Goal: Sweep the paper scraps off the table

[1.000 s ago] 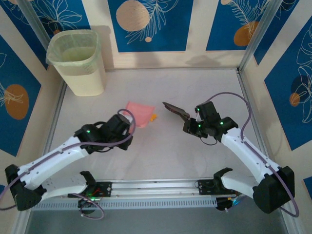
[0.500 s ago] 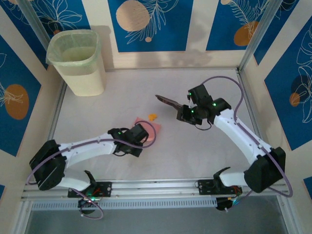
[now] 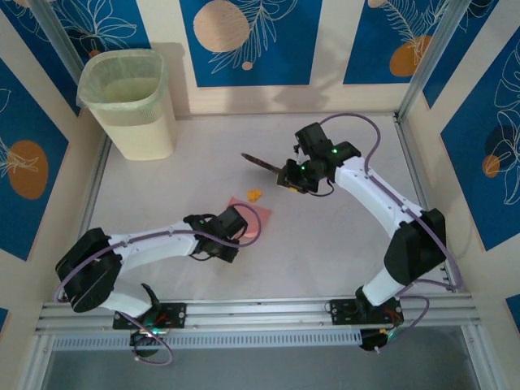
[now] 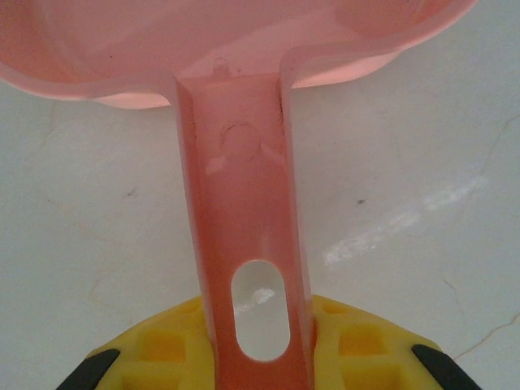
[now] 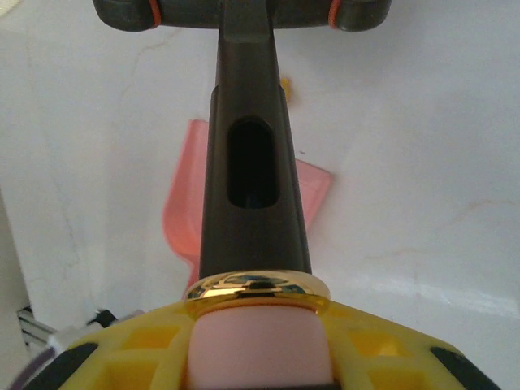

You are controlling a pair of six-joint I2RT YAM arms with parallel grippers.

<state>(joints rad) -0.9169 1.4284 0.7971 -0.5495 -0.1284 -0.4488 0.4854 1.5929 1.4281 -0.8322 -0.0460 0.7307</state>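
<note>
One orange paper scrap (image 3: 255, 195) lies on the table (image 3: 341, 252), just past the front lip of a pink dustpan (image 3: 250, 218). My left gripper (image 3: 225, 236) is shut on the dustpan's handle (image 4: 244, 236), which runs between the yellow fingers (image 4: 357, 349) up to the pan (image 4: 227, 41). My right gripper (image 3: 294, 174) is shut on a brush; its dark shaft (image 5: 248, 179) points away toward the head (image 5: 244, 12), which hangs behind and to the right of the scrap (image 5: 284, 88). The brush tip (image 3: 253, 160) reaches left above the table.
A pale green-lined waste bin (image 3: 130, 101) stands in the far left corner. Patterned blue-and-beige panels wall the table, and an aluminium rail (image 3: 260, 313) runs along the near edge.
The left arm brought the dustpan nearer and to the right, then held still. The right arm carried the brush farther back and to the left, now behind the orange scrap.
</note>
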